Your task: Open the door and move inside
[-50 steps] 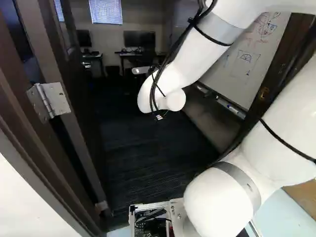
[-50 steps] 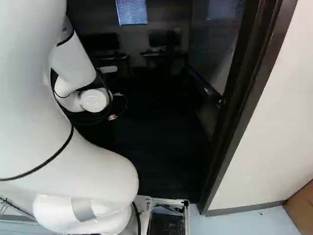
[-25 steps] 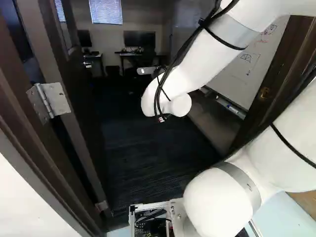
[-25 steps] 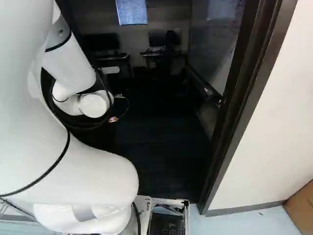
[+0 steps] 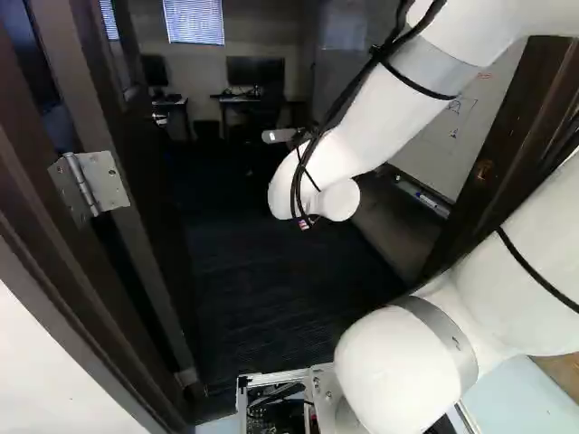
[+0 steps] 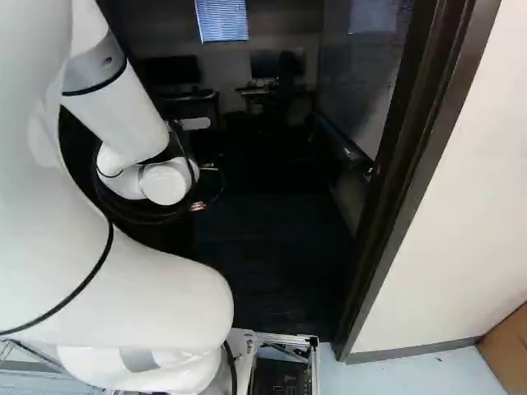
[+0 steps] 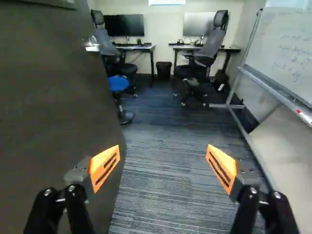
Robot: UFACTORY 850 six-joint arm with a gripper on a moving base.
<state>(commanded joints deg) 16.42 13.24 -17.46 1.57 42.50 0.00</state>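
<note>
door [image 5: 136, 163] stands open at left of the left base view, prob to clear the way in; gripper [image 7: 163, 148] open, empty; nothing needs grabbing imo

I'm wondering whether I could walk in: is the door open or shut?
Open: the door stands swung inward, with carpet and desks showing past its edge.
</note>
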